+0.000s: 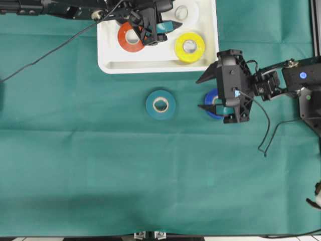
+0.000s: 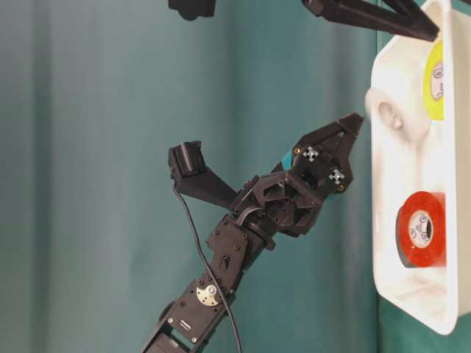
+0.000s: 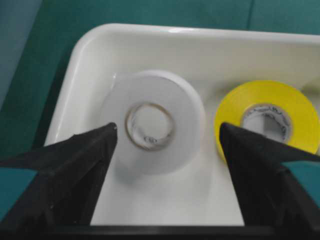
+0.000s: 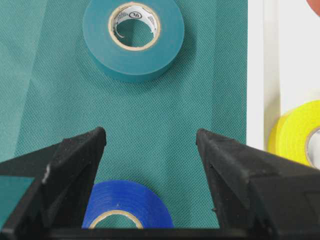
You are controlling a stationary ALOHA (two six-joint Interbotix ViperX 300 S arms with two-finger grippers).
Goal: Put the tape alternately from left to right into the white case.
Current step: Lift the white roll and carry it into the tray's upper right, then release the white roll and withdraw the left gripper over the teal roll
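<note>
While the left gripper [image 3: 167, 137] hangs with jaws wide over the white glossy tape roll [image 3: 155, 122] lying in the shallow white plastic case [image 1: 113, 63], the right gripper [image 4: 150, 145], jaws wide too, should next drop onto the blue glossy tape roll [image 4: 127, 202] on the green surface [image 1: 90, 160].

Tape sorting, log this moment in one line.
left gripper: open over white roll | white case: white, orange-red, yellow | right gripper: open above blue roll | teal roll: on cloth
</note>
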